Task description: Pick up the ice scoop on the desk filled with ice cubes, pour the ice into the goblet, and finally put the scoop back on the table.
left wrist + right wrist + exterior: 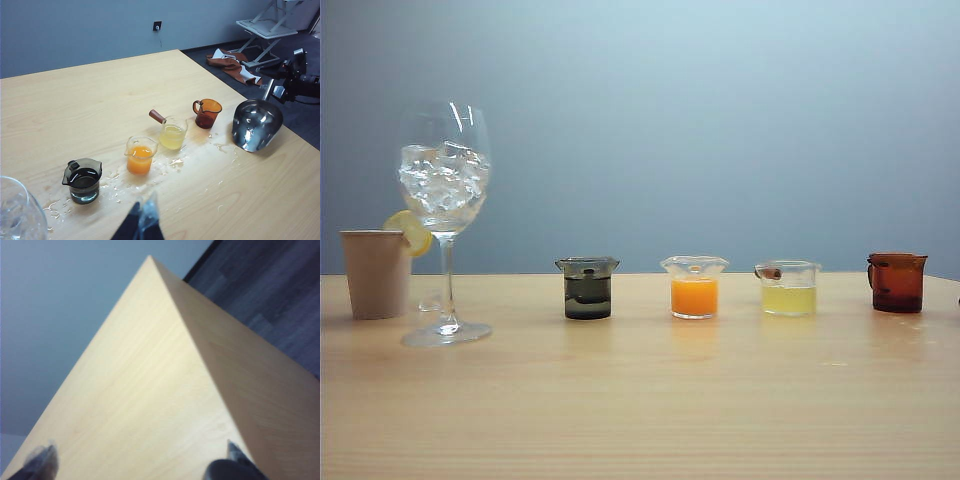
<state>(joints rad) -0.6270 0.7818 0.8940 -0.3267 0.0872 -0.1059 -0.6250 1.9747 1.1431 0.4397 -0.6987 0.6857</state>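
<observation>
Resting on its side near the counter (75,95) edge, the ice scoop (256,124) is looking stiff, slick and wet; its tubular handle is the place to hold. Right gripper (137,462) is wide open but closing, empty; left gripper (141,222) is hovering, state unclear. Farther off, the goblet (444,215) is holding the ice cubes (443,180), fragile, amid puddles.

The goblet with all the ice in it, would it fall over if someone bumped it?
Probably, yes. The goblet stands on a thin stem over a small foot, and its ice cubes sit high in the bowl, so it looks top-heavy. The thin glass would likely break. The wet table may let it slide.
</observation>
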